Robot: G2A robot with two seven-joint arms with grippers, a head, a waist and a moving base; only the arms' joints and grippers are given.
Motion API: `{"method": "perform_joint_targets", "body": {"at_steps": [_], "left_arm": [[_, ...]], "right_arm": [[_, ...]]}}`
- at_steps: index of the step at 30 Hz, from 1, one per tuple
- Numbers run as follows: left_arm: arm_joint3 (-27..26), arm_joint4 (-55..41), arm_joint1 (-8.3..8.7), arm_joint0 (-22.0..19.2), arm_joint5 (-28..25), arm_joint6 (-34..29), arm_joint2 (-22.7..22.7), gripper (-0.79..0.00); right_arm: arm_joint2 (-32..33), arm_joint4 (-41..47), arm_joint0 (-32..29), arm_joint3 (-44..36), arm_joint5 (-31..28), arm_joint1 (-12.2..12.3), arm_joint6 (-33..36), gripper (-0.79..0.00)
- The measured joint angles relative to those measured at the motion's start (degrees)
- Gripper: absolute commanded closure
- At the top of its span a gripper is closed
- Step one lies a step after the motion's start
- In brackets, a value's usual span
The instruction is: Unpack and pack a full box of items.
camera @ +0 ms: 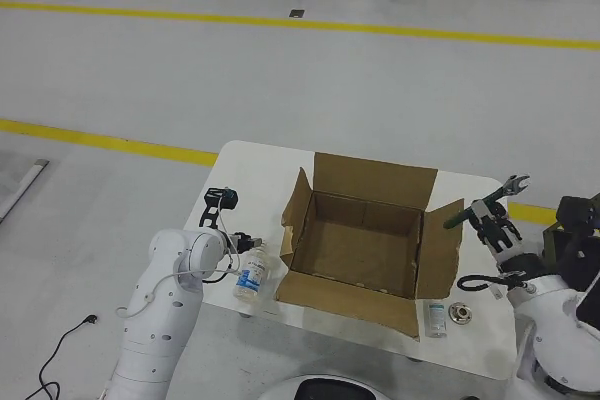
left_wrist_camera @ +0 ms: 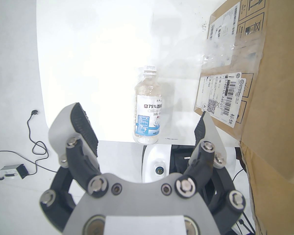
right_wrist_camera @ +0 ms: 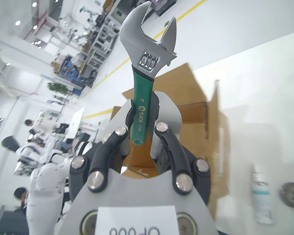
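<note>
The white table [camera: 260, 170] holds an open cardboard box [camera: 370, 180]. A clear bottle [camera: 250, 277] lies just left of it, and my right claw [camera: 490, 220] hangs off its right flap. At my left wrist, my left claw [left_wrist_camera: 140, 113] gapes wide and empty, clear of the bottle. At my right wrist, the fingers pinch a wrench [right_wrist_camera: 147, 42] by its green handle.

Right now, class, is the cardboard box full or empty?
Empty: the cardboard box shows a bare floor from above, flaps folded outward.
</note>
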Motion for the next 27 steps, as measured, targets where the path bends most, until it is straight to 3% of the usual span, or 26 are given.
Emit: {"method": "perform_joint_targets", "body": {"at_steps": [6, 13, 27], "left_arm": [[0.00, 0.00, 0.00, 0.00, 0.00, 0.00, 0.00, -0.785], [0.00, 0.00, 0.00, 0.00, 0.00, 0.00, 0.00, -0.785], [0.00, 0.00, 0.00, 0.00, 0.00, 0.00, 0.00, -0.785]], "right_arm": [[4.60, -8.90, -2.19, -0.44, 1.66, 1.24, 1.13, 0.000], [7.18, -19.06, -4.87, 3.83, -1.02, 2.74, 4.46, 0.000], [2.83, -36.22, -9.59, 20.11, -6.42, 4.40, 3.03, 0.000]]}}
